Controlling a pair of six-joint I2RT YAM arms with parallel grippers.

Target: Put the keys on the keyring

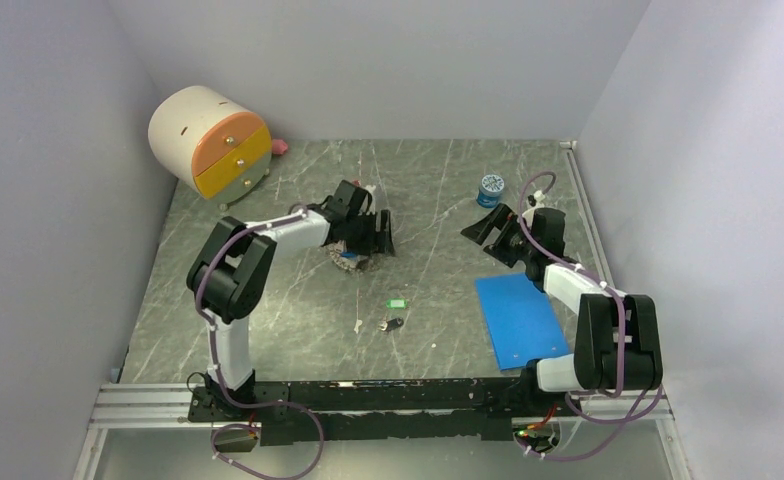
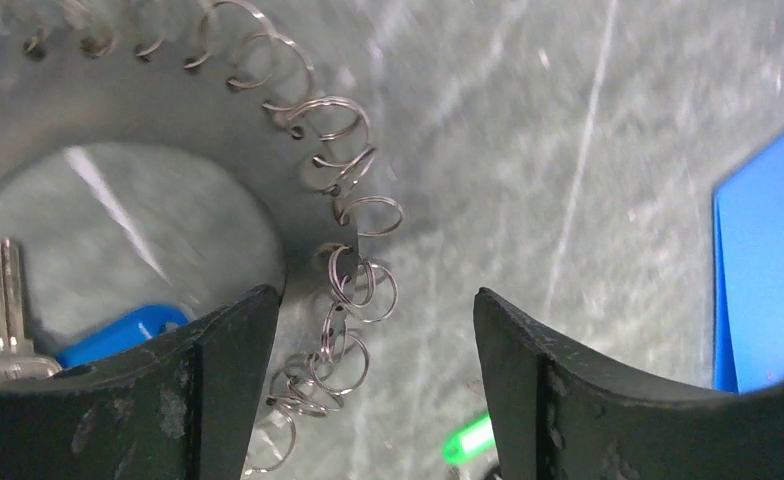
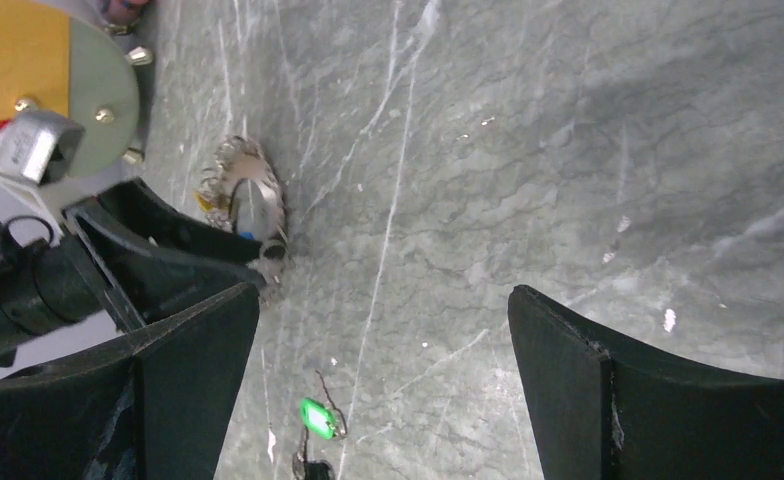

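**Left hand**: released, jaws wide apart, nothing clenched. It hangs low over the large silvery metal keyring, which lies on the grey marbled surface left of centre. In the left wrist view the hand's left finger overlaps the hoop's rim. Whether it touches cannot be told. The rim's fringe runs up between the two fingers, with a clear gap to the right one.

**Right hand**: released, spread fully, holding nothing. It is over bare surface near a small blue round jar, well apart from the keyring.

**View differences**
- Only the left wrist view gives the keyring's make: a broad flat metal hoop with many small wire split rings hung along its outer edge.
- That view also shows a blue-headed key inside the hoop's opening, with a silver blade beside it.
- The right wrist view shows the keyring from afar, with the left hand's black fingers at its near rim. Specks of blue and yellow show at the hoop.
- The top view shows the layout. A green-headed key and a black-headed key lie loose between the arms, apart from the keyring.
- A flat blue sheet lies to the right.
- A round cream cabinet with orange and yellow drawers stands in the far left corner.
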